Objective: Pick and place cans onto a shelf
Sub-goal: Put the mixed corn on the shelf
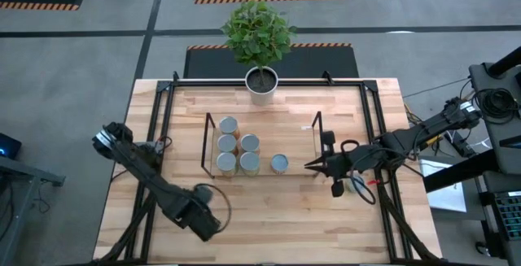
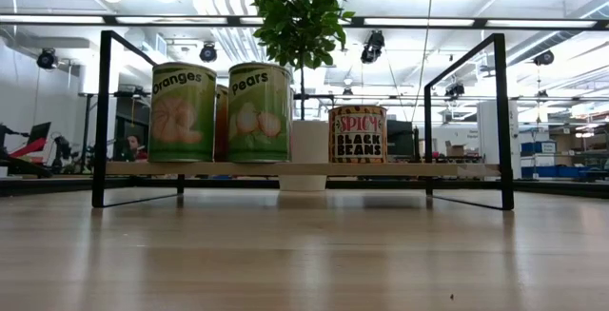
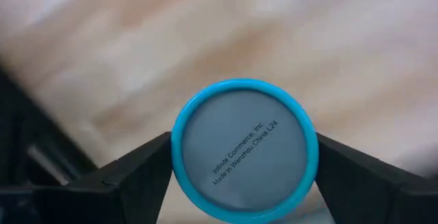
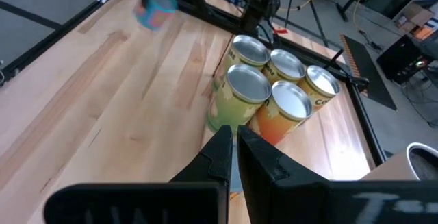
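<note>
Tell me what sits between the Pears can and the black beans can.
Only bare shelf board, per the high view; in the low view the plant pot farther back shows through that gap.

Cans (image 2: 260, 111): "Oranges", "Pears", "Black Beans"

A round can (image 3: 244, 148) with a bright blue rim and grey printed end sat between the left tool's (image 3: 239, 176) two dark fingers (image 3: 130, 176), above a blurred light wood bench (image 3: 205, 32).
</note>
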Controlling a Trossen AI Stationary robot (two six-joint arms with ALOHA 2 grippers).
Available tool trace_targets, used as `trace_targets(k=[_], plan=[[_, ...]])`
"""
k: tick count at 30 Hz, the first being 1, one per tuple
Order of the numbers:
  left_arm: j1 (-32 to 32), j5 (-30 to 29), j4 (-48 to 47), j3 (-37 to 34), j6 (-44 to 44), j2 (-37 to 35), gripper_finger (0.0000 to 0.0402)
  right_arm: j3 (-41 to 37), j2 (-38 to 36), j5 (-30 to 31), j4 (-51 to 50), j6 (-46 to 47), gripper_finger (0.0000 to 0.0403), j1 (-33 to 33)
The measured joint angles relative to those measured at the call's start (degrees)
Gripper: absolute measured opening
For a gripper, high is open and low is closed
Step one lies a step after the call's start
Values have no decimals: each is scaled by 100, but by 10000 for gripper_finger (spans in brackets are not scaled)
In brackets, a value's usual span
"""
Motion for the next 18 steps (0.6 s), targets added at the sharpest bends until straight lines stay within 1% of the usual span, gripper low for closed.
trace_targets(k=[2,3,5,6,8,12,15,16,18], plan=[[146,222,110,538,846,39,303,0,-72,0,-22,26,13,0],[200,262,152,829,1094,72,301,0,-117,-1,-70,63,13,0],[312,208,116,1381,1399,152,296,0,-199,0,-199,155,13,2],[349,57,108,1658,1536,193,294,0,-237,0,-276,198,13,2],[413,-490,116,2211,1923,284,291,0,-299,0,-400,289,13,2],[544,-1886,-40,3248,3042,553,292,0,-392,0,-606,445,13,4],[695,-2868,-345,3992,3666,772,295,-41,-479,1,-625,457,13,31],[774,-3061,-476,4230,3835,855,295,-51,-510,1,-627,452,13,53],[939,-3244,-773,4680,4112,1031,296,-67,-601,0,-620,444,13,116]])
